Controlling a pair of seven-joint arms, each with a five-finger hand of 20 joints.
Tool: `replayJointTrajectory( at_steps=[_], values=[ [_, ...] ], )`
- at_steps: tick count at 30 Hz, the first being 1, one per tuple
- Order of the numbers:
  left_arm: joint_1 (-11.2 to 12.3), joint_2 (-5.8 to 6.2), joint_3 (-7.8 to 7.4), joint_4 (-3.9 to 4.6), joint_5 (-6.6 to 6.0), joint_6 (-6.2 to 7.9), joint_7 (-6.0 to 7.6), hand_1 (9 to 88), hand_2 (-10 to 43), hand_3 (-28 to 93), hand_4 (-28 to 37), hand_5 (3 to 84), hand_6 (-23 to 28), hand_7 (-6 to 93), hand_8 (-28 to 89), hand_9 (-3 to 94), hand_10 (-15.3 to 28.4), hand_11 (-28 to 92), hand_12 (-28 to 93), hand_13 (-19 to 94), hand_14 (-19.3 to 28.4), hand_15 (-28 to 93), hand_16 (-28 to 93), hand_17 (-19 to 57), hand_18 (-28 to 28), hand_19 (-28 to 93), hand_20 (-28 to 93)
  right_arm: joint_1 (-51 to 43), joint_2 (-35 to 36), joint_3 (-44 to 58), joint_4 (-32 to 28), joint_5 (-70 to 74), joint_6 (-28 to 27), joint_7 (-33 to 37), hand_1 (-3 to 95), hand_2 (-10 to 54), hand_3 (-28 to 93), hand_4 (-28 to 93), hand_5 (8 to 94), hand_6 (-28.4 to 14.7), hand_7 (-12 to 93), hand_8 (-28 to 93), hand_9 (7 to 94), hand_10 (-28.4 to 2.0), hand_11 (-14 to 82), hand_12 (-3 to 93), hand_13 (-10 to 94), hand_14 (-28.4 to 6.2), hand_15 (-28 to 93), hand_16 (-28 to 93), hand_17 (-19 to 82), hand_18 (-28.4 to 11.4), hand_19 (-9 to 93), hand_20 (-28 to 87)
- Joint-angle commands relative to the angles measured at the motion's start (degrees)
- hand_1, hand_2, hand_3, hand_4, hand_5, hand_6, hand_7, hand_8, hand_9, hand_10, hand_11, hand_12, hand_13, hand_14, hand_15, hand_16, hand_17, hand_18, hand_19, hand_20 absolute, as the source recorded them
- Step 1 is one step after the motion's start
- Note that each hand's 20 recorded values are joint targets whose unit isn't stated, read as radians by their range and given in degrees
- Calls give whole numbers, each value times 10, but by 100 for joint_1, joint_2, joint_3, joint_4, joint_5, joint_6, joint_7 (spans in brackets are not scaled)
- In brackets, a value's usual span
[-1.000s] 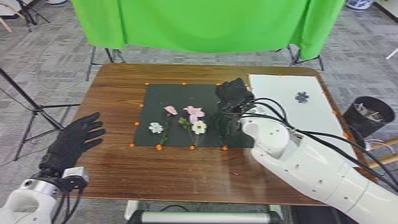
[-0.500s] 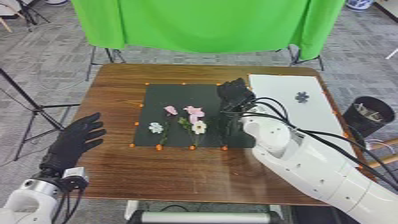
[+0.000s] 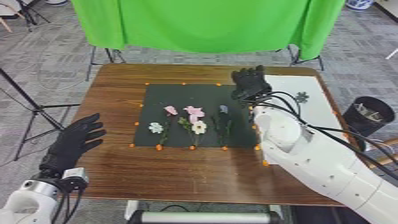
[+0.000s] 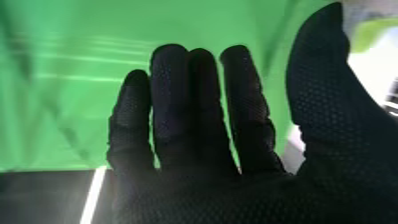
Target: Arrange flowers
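Shifted outward and a little farther from the robot, the right hand (image 3: 250,82) has uncovered a dark bloom (image 3: 224,109) that it was hiding a moment ago. At the left, the left hand (image 3: 73,142) waits beside the black mat (image 3: 182,95) with its fingers loosely extended and nothing in them, presumably parked to leave the other room. Next on the mat come a pale flower (image 3: 156,128), a pink bud (image 3: 171,109), a fuller pink blossom (image 3: 194,113) and, just below that, a cream flower (image 3: 199,127); the dark bloom lies to their right. Their stems run toward the robot, probably so the heads read as one neat bed (orderly for a bouquet, I'd say). The right hand is over the mat's far right part, fingers straight, thumb spread, gripping nothing, likely held wide to clear the blooms. Beyond it, a gray flower (image 3: 302,97) sits on the white sheet (image 3: 322,111), perhaps next to be placed.
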Motion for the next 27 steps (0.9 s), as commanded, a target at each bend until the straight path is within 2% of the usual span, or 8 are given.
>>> replayJointTrajectory(
  at_steps=[1, 7, 9, 11, 14, 19, 22, 27],
  values=[
    [152, 6, -52, -42, -53, 87, 75, 267, -50, 701, -252, 283, 37, 246, -127, 231, 119, 304, 157, 180, 138, 392, -8, -77, 217, 488, 101, 399, 794, 115, 624, 432, -36, 548, 248, -93, 926, -282, 337, -44, 448, -207, 358, -149, 359, 214, 331, -113, 585, 92, 148, -202, 728, 347],
    [139, -9, -25, -49, -66, 101, 100, 267, -50, 702, -253, 282, 37, 247, -127, 231, 119, 302, 157, 180, 138, 391, -7, -77, 217, 488, 102, 269, 965, 509, 992, 1323, -531, -60, 251, -95, 927, -271, 260, -59, 303, -148, 288, -143, 160, 202, 269, -126, 223, 148, 78, -217, 556, 201],
    [91, -15, 1, -37, -43, 67, 80, 267, -50, 702, -253, 282, 37, 247, -127, 231, 119, 302, 157, 180, 138, 391, -7, -77, 217, 488, 102, 170, 1005, 707, 1038, 1492, -900, -89, 248, -95, 930, -260, 243, -57, 278, -141, 271, -137, 103, 200, 262, -134, 113, 172, 51, -229, 492, 165],
    [104, -24, -5, -41, -52, 79, 82, 267, -49, 701, -254, 282, 36, 248, -127, 231, 119, 302, 157, 180, 138, 390, -7, -77, 217, 487, 102, 52, 1009, 910, 1111, 1736, -1031, -178, 244, -95, 931, -250, 227, -60, 249, -131, 259, -140, 77, 204, 253, -151, 60, 194, 40, -235, 472, 149],
    [170, -33, -53, -58, -64, 103, 94, 267, -50, 702, -253, 282, 37, 247, -127, 231, 118, 303, 157, 181, 138, 389, -7, -77, 217, 487, 102, -51, 1041, 1056, 1175, 1826, -1311, -244, 238, -89, 932, -208, 212, -59, 233, -116, 246, -142, 63, 210, 249, -169, 40, 194, 32, -245, 467, 148],
    [157, -39, -60, -52, -68, 90, 82, 267, -49, 700, -254, 282, 37, 246, -127, 231, 118, 303, 157, 181, 139, 391, -6, -77, 217, 487, 102, -159, 1017, 1269, 1165, 2019, -1717, -197, 224, -41, 932, -152, 206, -61, 228, -110, 254, -140, 59, 221, 293, -168, 58, 188, 27, -256, 465, 154],
    [145, -31, -50, -49, -63, 82, 82, 266, -50, 702, -253, 282, 37, 247, -127, 231, 118, 304, 157, 181, 139, 391, -7, -77, 217, 488, 102, -212, 1016, 1306, 1165, 2221, -1636, -260, 222, -18, 932, -130, 223, -59, 265, -125, 303, -135, 98, 209, 415, -115, 131, 183, 58, -254, 486, 172],
    [149, -45, -43, -54, -58, 78, 60, 266, -49, 701, -253, 282, 37, 247, -127, 231, 118, 304, 157, 182, 139, 393, -7, -77, 217, 487, 102, -232, 992, 1175, 1267, 2059, -1112, -544, 254, -47, 932, -220, 287, -46, 364, -178, 415, -124, 241, 189, 562, -77, 325, 150, 132, -221, 582, 203]
  ],
)
